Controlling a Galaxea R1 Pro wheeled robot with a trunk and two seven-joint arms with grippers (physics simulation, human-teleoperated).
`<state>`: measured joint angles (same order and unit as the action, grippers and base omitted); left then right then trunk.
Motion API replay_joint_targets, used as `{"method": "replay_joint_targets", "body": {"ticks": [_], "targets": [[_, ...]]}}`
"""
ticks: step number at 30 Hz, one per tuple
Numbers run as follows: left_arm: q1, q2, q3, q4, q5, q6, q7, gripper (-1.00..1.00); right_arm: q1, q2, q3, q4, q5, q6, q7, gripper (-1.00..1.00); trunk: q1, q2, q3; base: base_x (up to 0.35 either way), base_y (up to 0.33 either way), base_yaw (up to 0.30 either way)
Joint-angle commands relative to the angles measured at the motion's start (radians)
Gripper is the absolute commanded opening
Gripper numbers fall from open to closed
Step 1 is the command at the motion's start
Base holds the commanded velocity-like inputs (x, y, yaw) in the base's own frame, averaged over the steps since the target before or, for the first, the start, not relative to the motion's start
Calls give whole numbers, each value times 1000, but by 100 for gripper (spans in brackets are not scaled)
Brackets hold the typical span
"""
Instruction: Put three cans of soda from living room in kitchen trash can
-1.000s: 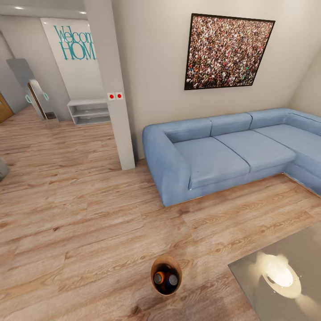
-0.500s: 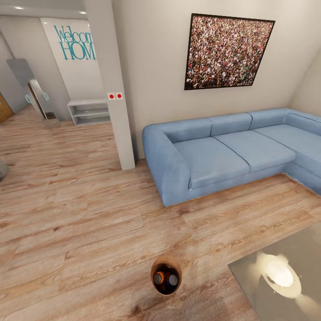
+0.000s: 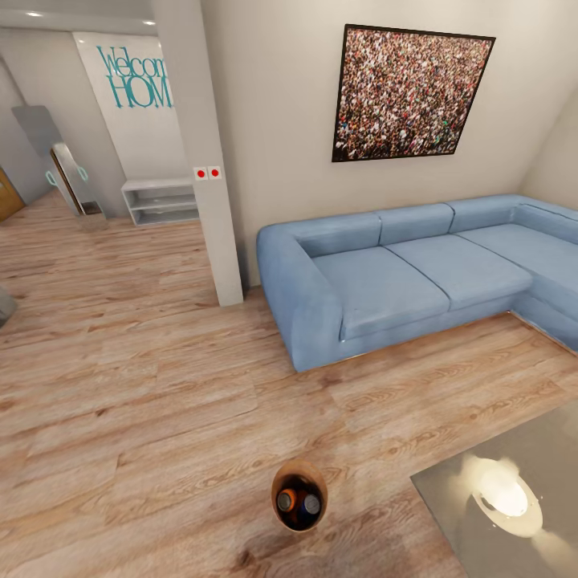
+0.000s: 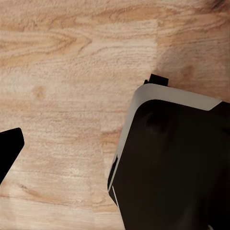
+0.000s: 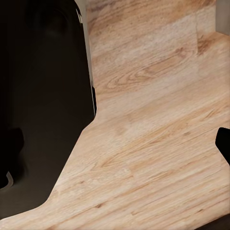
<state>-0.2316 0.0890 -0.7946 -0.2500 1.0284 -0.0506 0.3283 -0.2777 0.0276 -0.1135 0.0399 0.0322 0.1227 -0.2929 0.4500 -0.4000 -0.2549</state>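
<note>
While the tash can [image 3: 299, 495] stands nearest on the wood floor [image 3: 144, 401], cans of soda [image 3: 298, 503] inside (two visible), glass tabletop [image 3: 514, 490] beside, sofa [image 3: 401, 269] beyond: loading judged done, carrying kitchenward next; either tool's state unreadable.

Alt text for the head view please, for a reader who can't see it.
A small round bin stands on the wood floor of a living room, with can tops visible inside it. Behind it are a light-blue corner sofa under a framed crowd picture, and a glass-topped table at lower right.
</note>
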Motion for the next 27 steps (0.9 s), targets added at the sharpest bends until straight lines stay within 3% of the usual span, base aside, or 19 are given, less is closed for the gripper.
{"method": "replay_joint_targets", "body": {"ticks": [1, 27], "targets": [[0, 0, 0, 0, 0, 0, 0, 100, 0, 0, 0, 0, 0, 0, 0, 100, 0, 0, 0, 0, 0, 0], [0, 0, 0, 0, 0, 0, 0, 100, 0, 0, 0, 0, 0, -1, 1, 100, 0, 0, 0, 0, 0, 0]]}}
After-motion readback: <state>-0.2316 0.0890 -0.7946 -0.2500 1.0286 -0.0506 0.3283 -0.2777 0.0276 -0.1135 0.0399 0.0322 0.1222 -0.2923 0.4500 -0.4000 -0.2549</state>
